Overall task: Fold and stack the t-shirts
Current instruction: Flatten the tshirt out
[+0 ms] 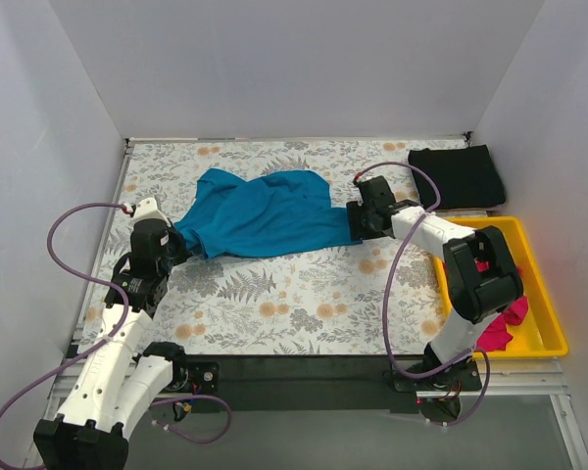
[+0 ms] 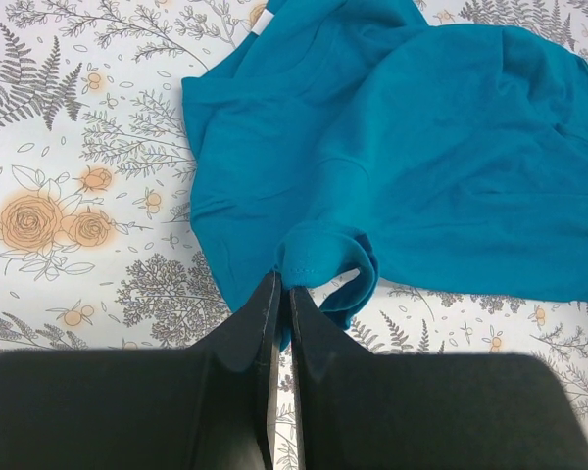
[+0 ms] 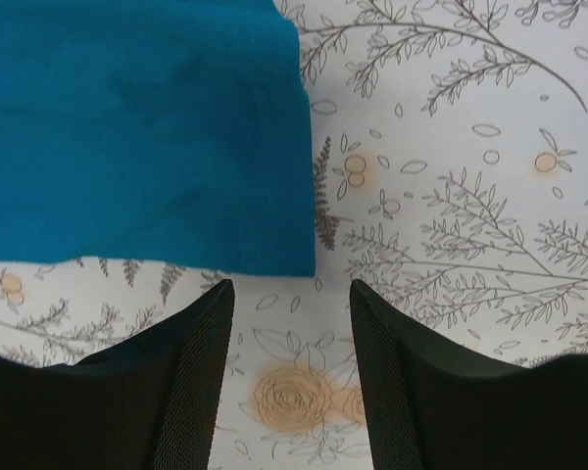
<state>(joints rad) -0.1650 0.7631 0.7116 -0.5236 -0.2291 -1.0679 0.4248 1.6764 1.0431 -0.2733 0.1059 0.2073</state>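
A teal-blue t-shirt (image 1: pixel 260 212) lies rumpled across the middle of the floral table. My left gripper (image 1: pixel 172 245) is shut on a bunched fold at the shirt's left end; the wrist view shows the pinched cloth (image 2: pixel 318 259) at the tips of my left gripper (image 2: pixel 282 286). My right gripper (image 1: pixel 354 221) is open and empty, just off the shirt's right edge (image 3: pixel 274 235); in its own view the gripper (image 3: pixel 290 294) hovers over bare table. A folded black t-shirt (image 1: pixel 458 176) lies at the back right. A magenta-pink t-shirt (image 1: pixel 502 328) lies in the tray, partly hidden by the right arm.
A yellow plastic tray (image 1: pixel 541 294) stands at the right edge of the table. White walls enclose the table on the left, back and right. The floral cloth (image 1: pixel 304 304) in front of the teal shirt is bare.
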